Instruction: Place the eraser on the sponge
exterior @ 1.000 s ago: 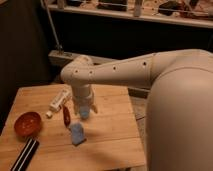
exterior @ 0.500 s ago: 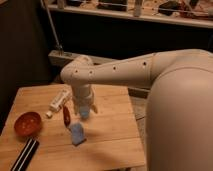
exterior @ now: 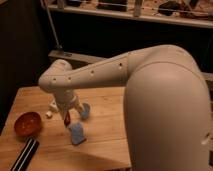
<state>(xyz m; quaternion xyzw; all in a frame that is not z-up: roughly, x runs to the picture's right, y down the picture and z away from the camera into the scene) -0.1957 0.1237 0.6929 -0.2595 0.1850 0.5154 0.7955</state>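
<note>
The eraser (exterior: 25, 154) is a long black bar with pale stripes, lying at the table's front left corner and running off the bottom edge. The sponge (exterior: 76, 134) is a small light-blue block near the middle of the wooden table (exterior: 107, 125). My gripper (exterior: 67, 115) hangs pointing down from the white arm, just behind and left of the sponge and well to the right of the eraser. Something small and red shows at its tip. The eraser lies apart from the gripper and from the sponge.
An orange bowl (exterior: 27, 124) sits at the left, just behind the eraser. A tiny white cube (exterior: 49, 114) and a white tube (exterior: 54, 105) lie left of the gripper. A small pale-blue cup-like thing (exterior: 85, 110) stands to its right. The robot's big white body fills the right side.
</note>
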